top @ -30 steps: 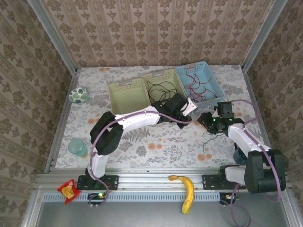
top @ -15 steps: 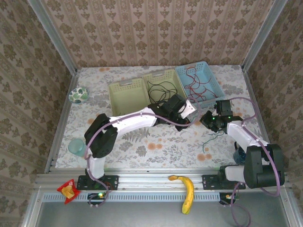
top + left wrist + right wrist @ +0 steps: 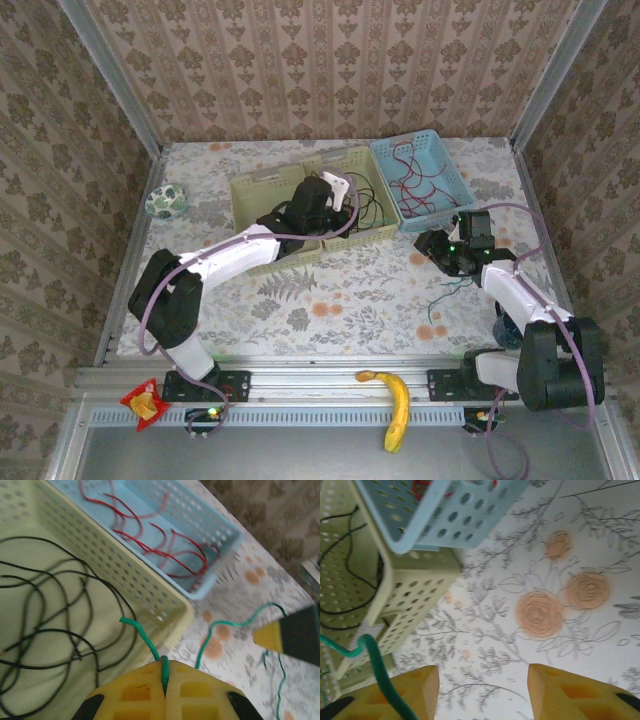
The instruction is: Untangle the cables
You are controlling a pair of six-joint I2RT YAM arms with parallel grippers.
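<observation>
I am watching the left gripper point(image 3: 165, 692) clamping the green cable point(image 3: 144, 634) between its yellow pads, which are moulded with square pockets and pressed flat against each other. A short curved end of the thin, glossy strand is sticking out past the fingertips. In the top view this gripper point(image 3: 335, 195) is hanging over the middle basket point(image 3: 350, 153), a pale yellow-green plastic tub with rows of small round holes in its walls point(image 3: 125, 580).

Inside that basket the black cable point(image 3: 60, 610) is lying in loose overlapping loops. Just to the right, the blue basket point(image 3: 220, 535) of the same perforated plastic is holding the red cable point(image 3: 150, 535) in wavy strands.

The right gripper point(image 3: 482, 695) is standing released, its two yellow pads well apart above the tablecloth point(image 3: 580, 590), a smooth pale sheet printed with orange roses and grey leaves. The green cable point(image 3: 367, 655) is curving past its left-hand pad, and I cannot tell whether they are touching. From above, this gripper point(image 3: 432, 247) is sitting near the blue basket's point(image 3: 462, 190) near right corner, and the rest of the green cable point(image 3: 445, 295) is trailing across the cloth nearer to me.
</observation>
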